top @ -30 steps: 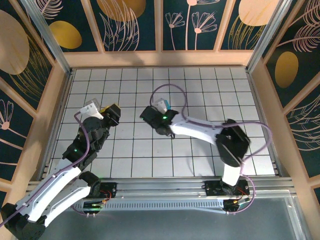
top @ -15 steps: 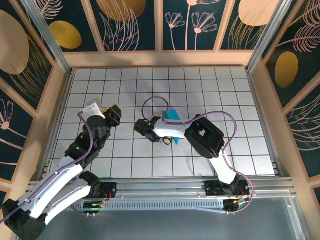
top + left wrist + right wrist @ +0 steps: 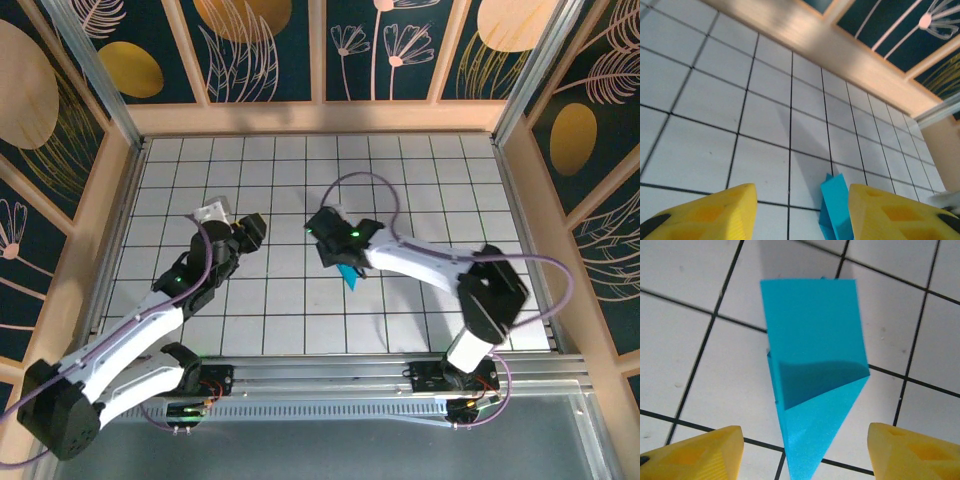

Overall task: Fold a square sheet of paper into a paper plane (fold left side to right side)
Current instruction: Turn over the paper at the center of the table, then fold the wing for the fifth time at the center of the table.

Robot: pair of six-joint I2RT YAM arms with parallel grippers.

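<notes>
The paper [image 3: 815,365] lies near the middle of the tabletop [image 3: 420,180]. It is folded to a narrow pointed shape with its tip toward the right jaws. Those jaws hang just over it, spread wide, with nothing in them. The left jaws are about half open and empty too, aimed at the paper from the side but well apart from it.

One flap looks to sit a little proud, throwing a shadow on the layer beneath, so I'd say the crease wants setting first. Best, I think, for one arm to pin the paper along its spine. The other can then bring the left half across, edge meeting edge, and rub along the fold. Thin paper on smooth tiles will skate, so press down before sliding.
</notes>
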